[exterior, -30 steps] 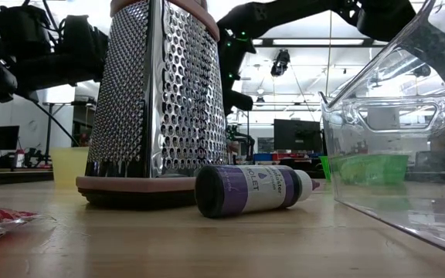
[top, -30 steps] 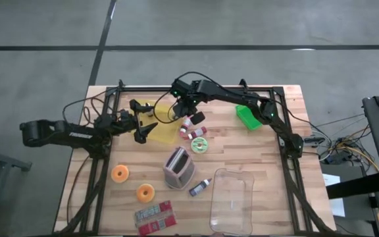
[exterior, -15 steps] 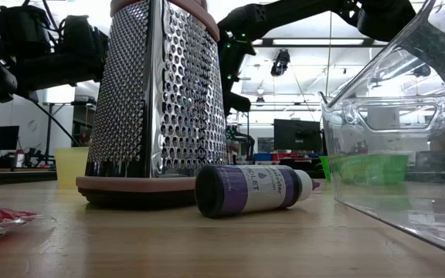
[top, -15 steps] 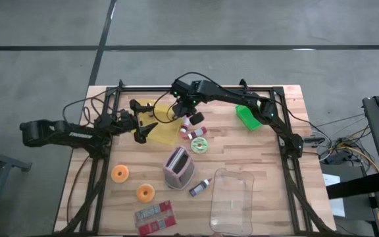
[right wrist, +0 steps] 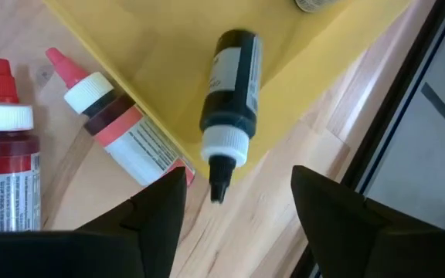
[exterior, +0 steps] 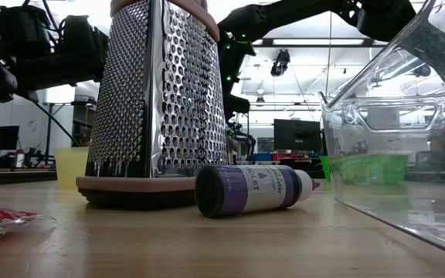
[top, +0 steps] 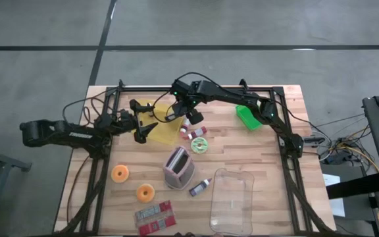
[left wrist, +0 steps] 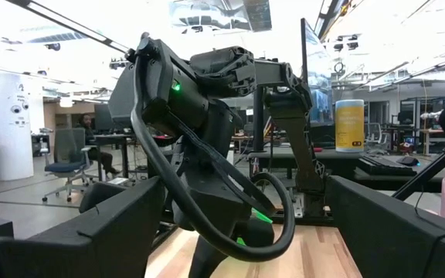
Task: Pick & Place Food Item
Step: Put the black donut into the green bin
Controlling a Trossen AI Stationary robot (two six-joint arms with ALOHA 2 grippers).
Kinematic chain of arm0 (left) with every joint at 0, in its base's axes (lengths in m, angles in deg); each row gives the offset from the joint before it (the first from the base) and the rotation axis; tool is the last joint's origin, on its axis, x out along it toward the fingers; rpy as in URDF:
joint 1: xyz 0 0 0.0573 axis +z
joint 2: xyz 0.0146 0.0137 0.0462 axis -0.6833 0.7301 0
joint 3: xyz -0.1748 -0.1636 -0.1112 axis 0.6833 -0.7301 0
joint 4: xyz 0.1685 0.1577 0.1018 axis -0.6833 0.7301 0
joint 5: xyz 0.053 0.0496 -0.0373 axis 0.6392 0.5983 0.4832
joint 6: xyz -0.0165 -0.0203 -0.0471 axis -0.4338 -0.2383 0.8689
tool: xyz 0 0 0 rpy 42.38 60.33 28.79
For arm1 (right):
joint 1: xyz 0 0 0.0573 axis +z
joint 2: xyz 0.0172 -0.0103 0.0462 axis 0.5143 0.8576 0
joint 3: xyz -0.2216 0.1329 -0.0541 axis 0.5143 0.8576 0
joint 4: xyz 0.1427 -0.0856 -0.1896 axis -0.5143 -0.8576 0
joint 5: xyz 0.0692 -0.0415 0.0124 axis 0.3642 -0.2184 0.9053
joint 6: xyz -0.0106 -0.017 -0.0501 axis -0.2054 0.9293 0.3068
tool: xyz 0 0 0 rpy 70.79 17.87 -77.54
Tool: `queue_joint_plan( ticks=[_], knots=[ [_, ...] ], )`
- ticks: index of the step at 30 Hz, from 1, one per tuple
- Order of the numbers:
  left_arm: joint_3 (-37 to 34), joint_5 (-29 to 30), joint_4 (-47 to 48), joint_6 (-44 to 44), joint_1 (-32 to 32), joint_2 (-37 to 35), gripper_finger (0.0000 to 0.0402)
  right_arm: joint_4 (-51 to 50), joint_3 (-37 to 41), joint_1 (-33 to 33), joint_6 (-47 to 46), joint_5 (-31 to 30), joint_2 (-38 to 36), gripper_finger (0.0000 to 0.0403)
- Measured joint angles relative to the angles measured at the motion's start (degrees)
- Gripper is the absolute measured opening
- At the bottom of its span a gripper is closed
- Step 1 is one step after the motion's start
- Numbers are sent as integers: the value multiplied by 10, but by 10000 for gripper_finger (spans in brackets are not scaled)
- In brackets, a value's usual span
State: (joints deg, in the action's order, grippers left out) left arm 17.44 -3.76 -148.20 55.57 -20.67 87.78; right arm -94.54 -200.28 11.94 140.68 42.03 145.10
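We see a slatted wooden table (top: 268, 145) standing on a grey concrete floor crossed by dark seams, and at table height the room behind opens into a bright workshop with desks, monitors and ceiling lights. We take the yellow tray (top: 165, 128) near the table's back edge as our landmark. The right gripper (top: 178, 113) hangs over the tray's right-hand edge, its fingers (right wrist: 157, 212) spread apart with nothing between them; just below, a dark dropper bottle (right wrist: 231, 116) lies on its side in the tray, its white collar and black tip poking over the tray's edge onto the wood. Two red-capped bottles (top: 193, 127) lie just right of the tray, one overlapping its edge. The left gripper (top: 146, 125) waits over the tray's left edge, jaws wide and empty. Nearer the front than the tray stand a metal grater (top: 177, 167), a purple bottle (top: 200, 187) and a clear tub (top: 232, 201). Compared with a second ago, the right gripper's fingers have opened, and the arm has stayed practically still.
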Motion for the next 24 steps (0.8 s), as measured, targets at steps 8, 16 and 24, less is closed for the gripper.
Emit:
queue_joint_plan(
  ticks=[8, 16, 24],
  knots=[
    [0, 0, 0, 0, 0, 0, 360, 4, 0, 0, 3, -11, 0, 223],
    [0, 0, 0, 2, 0, 0, 360, -18, -8, 0, -14, -111, -9, 221],
    [0, -8, 9, 5, 0, 0, 360, -29, -68, -11, -82, -119, -28, 221]
  ],
)
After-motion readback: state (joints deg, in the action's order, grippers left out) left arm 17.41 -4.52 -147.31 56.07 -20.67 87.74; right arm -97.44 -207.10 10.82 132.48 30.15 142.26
